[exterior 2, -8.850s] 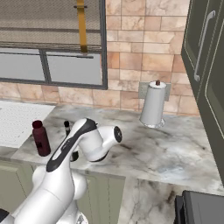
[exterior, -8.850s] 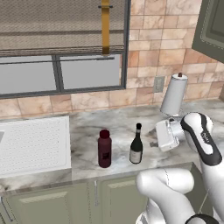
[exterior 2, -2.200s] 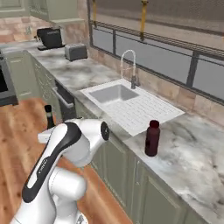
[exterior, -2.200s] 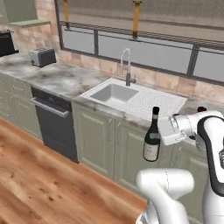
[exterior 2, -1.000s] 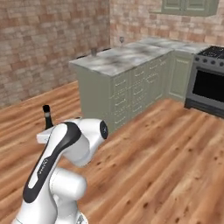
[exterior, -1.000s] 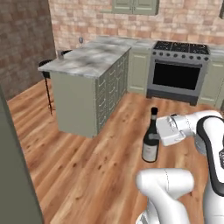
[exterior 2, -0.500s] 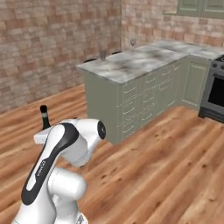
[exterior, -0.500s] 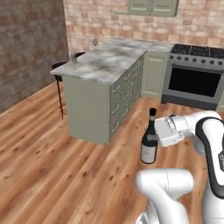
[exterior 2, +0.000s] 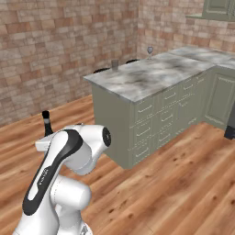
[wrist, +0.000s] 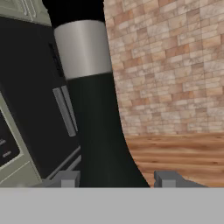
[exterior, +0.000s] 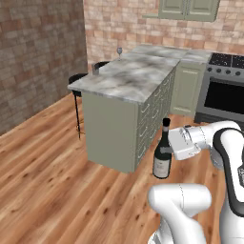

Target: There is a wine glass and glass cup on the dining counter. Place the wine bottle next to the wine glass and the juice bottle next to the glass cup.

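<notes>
Wine bottle (exterior: 162,157) hangs upright above the wooden floor, clamped in the end effector (exterior: 177,145), whose 2 fingers (wrist: 66,178) sit narrowly apart on either side of the dark body above the pale label. Outward, the dining surface (exterior: 125,79) stands ahead, with the wine glass (exterior: 119,50) at its far end and the glass cup (exterior 2: 114,64) nearer. As I judge it, the bottle, carried low, could strike the cabinet side or surface edge unless raised, or knock the glass over on arrival.
</notes>
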Motion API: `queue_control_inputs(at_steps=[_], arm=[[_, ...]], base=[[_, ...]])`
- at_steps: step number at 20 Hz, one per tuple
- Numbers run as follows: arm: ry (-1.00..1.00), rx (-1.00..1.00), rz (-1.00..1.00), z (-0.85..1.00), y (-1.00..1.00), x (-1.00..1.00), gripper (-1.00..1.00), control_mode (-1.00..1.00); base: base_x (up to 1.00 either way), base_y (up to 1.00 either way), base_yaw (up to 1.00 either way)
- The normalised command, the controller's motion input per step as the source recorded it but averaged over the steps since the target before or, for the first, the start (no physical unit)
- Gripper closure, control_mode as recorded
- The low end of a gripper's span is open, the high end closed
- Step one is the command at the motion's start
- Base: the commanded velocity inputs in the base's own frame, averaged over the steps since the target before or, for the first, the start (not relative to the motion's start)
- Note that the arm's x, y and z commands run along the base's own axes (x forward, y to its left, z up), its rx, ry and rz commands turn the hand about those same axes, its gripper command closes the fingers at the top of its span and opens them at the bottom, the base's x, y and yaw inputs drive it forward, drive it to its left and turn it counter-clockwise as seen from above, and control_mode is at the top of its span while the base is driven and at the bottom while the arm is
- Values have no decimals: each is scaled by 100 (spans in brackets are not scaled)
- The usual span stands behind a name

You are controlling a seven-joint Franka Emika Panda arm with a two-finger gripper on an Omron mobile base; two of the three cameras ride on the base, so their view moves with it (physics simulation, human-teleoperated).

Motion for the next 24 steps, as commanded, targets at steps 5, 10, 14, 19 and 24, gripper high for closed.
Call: queue_control_inputs(at_steps=[5, 10, 14, 19, 24], arm=[[0, 0, 0, 0, 0, 0, 100, 100], [0, 0, 0, 0, 0, 0, 100, 100], [0, 0, 0, 0, 0, 0, 100, 100], [0, 0, 0, 0, 0, 0, 100, 100], [0, 0, 0, 0, 0, 0, 100, 100]], base=[[93, 38, 4], [90, 50, 0], [87, 54, 0], [87, 54, 0], [88, 52, 0]])
